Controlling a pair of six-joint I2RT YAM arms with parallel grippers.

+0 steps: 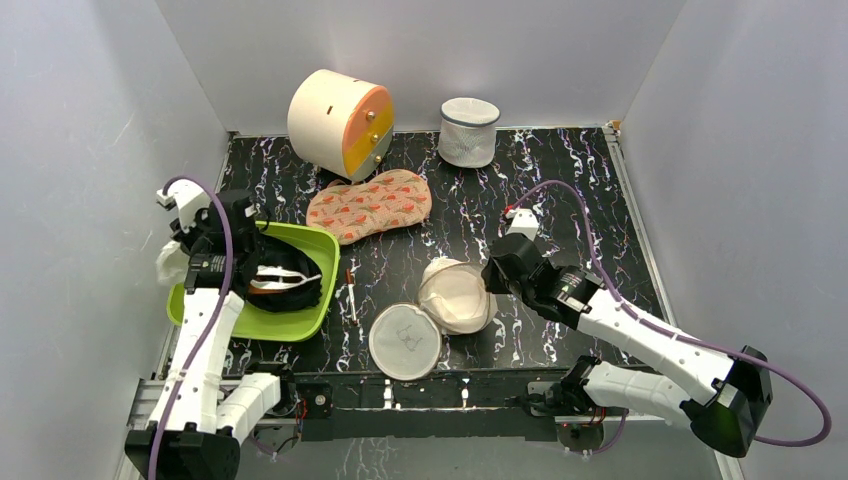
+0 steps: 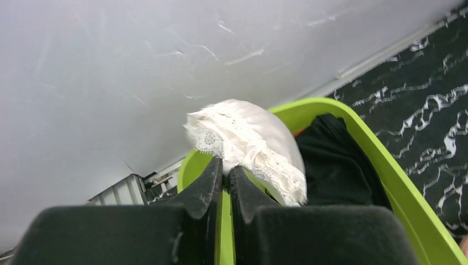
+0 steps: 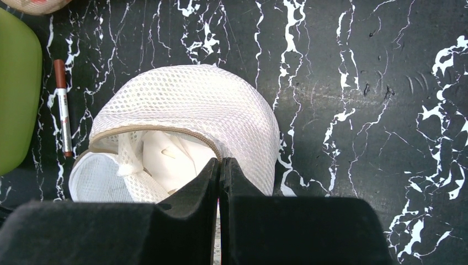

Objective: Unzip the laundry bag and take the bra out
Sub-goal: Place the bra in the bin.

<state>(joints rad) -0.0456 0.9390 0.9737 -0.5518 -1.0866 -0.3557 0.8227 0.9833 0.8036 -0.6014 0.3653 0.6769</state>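
We see from above a black marbled tabletop (image 1: 560, 200) walled in white, with two white robot arms mounted at its near edge.

The left arm (image 1: 200, 340) reaches over a lime-green plastic tub (image 1: 290, 322) at the left side, which holds a black garment (image 1: 285, 275). The right arm (image 1: 640, 335) stretches in to the laundry bag (image 1: 458, 297) near the middle. This round cream mesh bag is unzipped. Its dome lies on its side and its flat face (image 1: 405, 342), with the small line drawing, is folded down toward the near edge.

The bra (image 2: 248, 141) is out of the bag. It hangs from the left pincer (image 2: 226, 167), whose fingers are pressed together on its fabric, above the far-left rim of the tub. From that wrist we see one rounded white cup with a scalloped lace border that runs from upper left to lower right, just past the fingertips. The tub lies directly beyond and below the cup, so we judge that letting go there is what remains. The left arm alone has the bra, which is well apart from the bag.

The right pincer (image 3: 219, 163) is closed tight against the bag's tan zip trim. We cannot tell whether it pinches any mesh.

A slim marker pen (image 3: 62, 105) lies between the tub and the bag.
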